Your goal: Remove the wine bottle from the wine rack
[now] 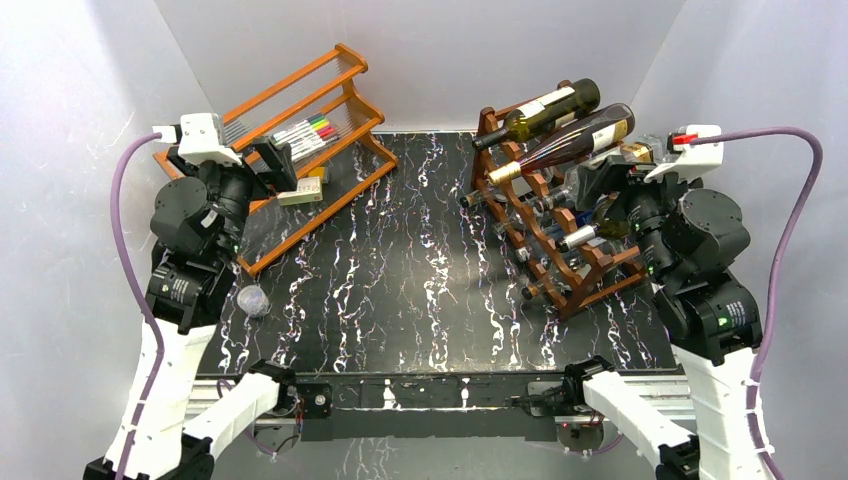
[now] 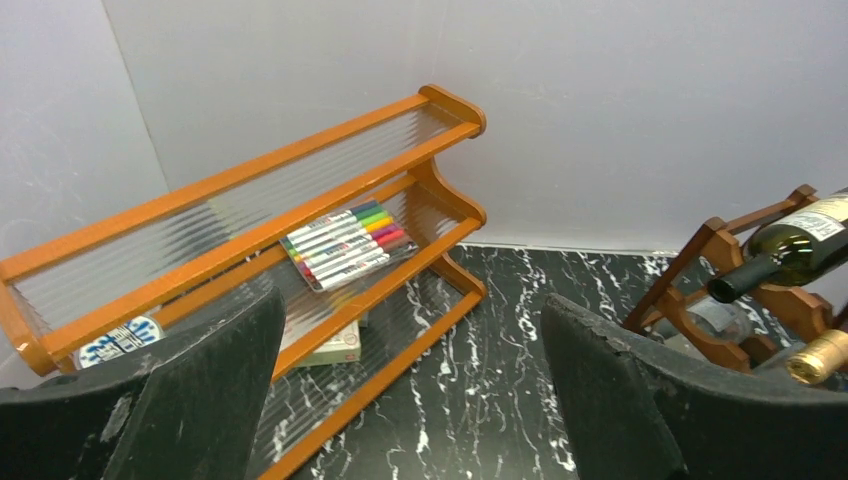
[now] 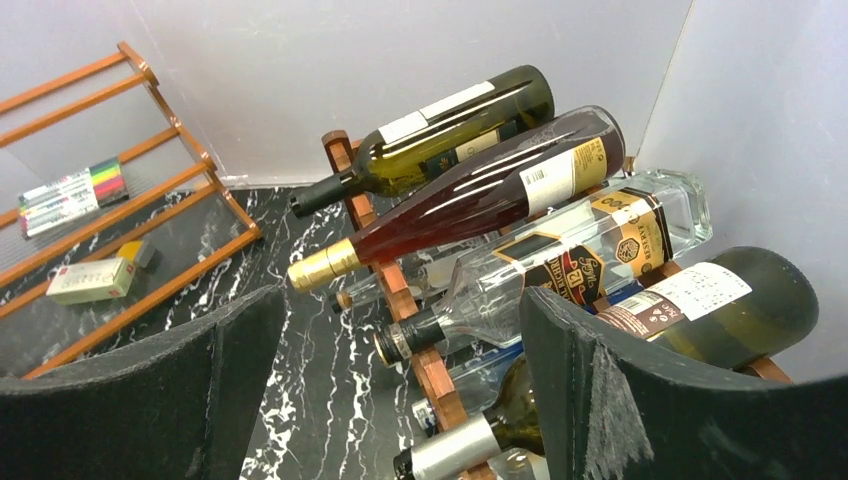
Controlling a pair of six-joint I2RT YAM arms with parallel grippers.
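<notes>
Your right gripper (image 3: pixel 400 310) hangs wide open and empty just beside the wine rack (image 3: pixel 432 372), which stands on the black marbled counter (image 1: pixel 420 280) in the upper right of the overhead view. The left gripper (image 2: pixel 412 305) is equally wide and holds nothing. It faces the orange rack (image 2: pixel 250 215) with its pack of markers (image 2: pixel 345 243) at upper left, well apart from the job, so leave it parked.

The wine rack carries several bottles, their necks pointing toward the middle of the counter. The task does not say which one, so I would take the dark green wine bottle (image 3: pixel 440 125) on the top tier, since nothing lies over it. The red wine bottle (image 3: pixel 470 195) with the gold foil lies just below and beside it, and a clear square bottle (image 3: pixel 570 255) sits lower again.

To do it well, raise the right gripper above the top tier and bring it down across the bottle's body near the label, not the slim neck. The glass looks smooth and heavy, so set the jaws square on the widest part. Close firmly, then lift straight up out of the scalloped cradle before drawing away — dragging sideways risks knocking the red wine bottle or tipping the rack. Watch the right wall (image 1: pixel 760 90) too; the arm has little room there.
</notes>
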